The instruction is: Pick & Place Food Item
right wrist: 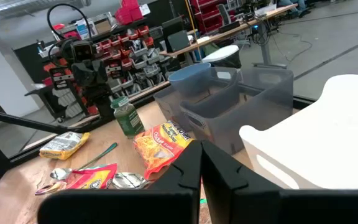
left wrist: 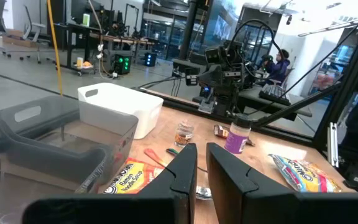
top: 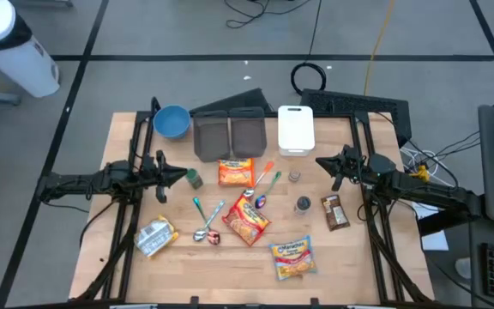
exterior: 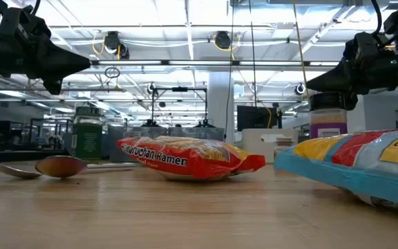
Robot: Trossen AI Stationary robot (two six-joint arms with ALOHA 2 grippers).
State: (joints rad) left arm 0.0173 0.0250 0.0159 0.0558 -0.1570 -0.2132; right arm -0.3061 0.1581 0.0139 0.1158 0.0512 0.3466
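Note:
Food packs lie on the wooden table: an orange ramen pack [top: 236,172], a red ramen pack [top: 246,218], a blue-and-yellow pack [top: 292,257], a silver-and-yellow snack pack [top: 155,236] and a chocolate bar [top: 334,211]. My left gripper [top: 184,174] hovers at the left, beside a green jar [top: 195,178]. Its fingers [left wrist: 185,171] are all but together and hold nothing. My right gripper [top: 319,161] hovers at the right, near a small spice jar [top: 294,176]. It is shut [right wrist: 201,152] and empty. Both hang well above the table in the low view.
Along the far edge stand a blue bowl [top: 171,121], two grey bins [top: 212,136] [top: 248,133] and a white bin [top: 296,129]. Spoons [top: 202,225] and a second spice jar [top: 303,203] lie among the packs.

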